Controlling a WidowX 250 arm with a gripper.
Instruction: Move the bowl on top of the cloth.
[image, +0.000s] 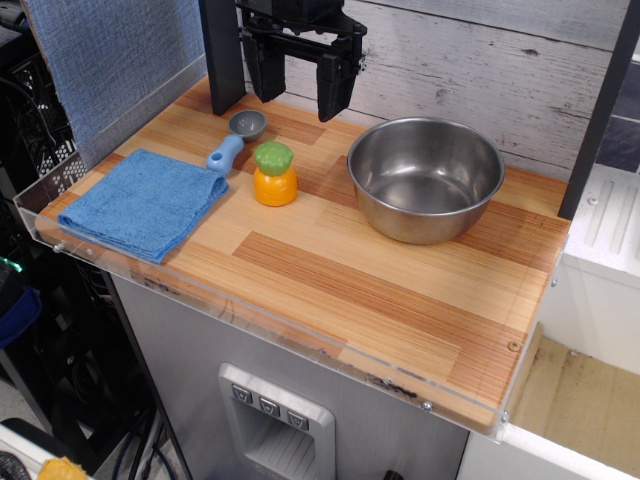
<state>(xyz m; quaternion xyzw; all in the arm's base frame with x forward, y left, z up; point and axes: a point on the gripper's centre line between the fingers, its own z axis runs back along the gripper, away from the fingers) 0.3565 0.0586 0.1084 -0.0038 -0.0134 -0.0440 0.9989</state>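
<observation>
Nearest the camera runs the front edge of my bench (330, 300), a striped wooden top with a clear plastic lip along it; the wide stretch of wood behind that edge is bare from the middle to the front right corner. At the left edge, close to the front left corner, lies the cloth (143, 202), a folded blue terry square, fuzzy, one corner reaching the lip. Toward the back right sits the bowl (425, 178), large, round, shiny steel with a wide rim, upright and well apart from the cloth. Between them stand an orange toy with a green top (274, 173) and, just behind it, a small grey scoop with a blue handle (236, 137) whose handle end touches the cloth's corner. My end effector (299, 72) hangs over the back edge, above the wood between the scoop and the bowl, fingers apart and holding nothing. I can read no writing on any of these things
</observation>
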